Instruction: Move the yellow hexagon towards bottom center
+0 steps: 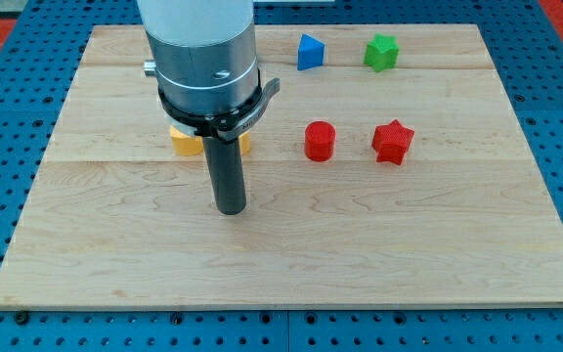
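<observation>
**Supervisor:** Which step are you on?

**Me:** The approach, as I judge it. My tip [231,208] sits on the wooden board [477,254], left of centre, and it touches no block. The yellow hexagon [186,142] is not yet pushed anywhere near bottom centre.

**Supervisor:** Where is the hexagon relative to the tip?

**Me:** Above it and slightly to the view's left, close by but apart. The arm's grey housing [203,49] and the rod cover part of it (I see two yellow blocks, one showing on either side of the rod, so its hexagonal outline is more assumed from the task than seen).

**Supervisor:** So you're on the wrong side.

**Me:** I think so. The tip lies between the block and the goal. The next move calls for rounding the hexagon to its upper side without nudging it, then pushing downward and a little to the view's right.

**Supervisor:** Pincer state?

**Me:** There is none; the arm ends in a plain rod, so nothing opens or closes.

**Supervisor:** Anything in the way?

**Me:** The red cylinder [320,140] and red star [392,141] sit to the right in the same row; the blue block [309,51] and green star [381,52] lie near the top. All stand clear of the likely path.
</observation>
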You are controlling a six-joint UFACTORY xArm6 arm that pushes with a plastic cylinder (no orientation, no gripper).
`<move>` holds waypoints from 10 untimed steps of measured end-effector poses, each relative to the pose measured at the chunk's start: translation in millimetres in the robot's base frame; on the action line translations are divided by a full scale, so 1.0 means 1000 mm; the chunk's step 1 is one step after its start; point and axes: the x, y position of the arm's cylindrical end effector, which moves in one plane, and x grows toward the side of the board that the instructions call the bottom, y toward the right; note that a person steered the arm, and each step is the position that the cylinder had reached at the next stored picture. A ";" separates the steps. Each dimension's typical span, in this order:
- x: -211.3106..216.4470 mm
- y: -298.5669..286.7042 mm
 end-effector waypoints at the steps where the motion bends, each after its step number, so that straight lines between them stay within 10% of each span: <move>1: -0.013 0.009; 5: -0.118 0.020; 8: -0.046 -0.005; 10: -0.143 -0.049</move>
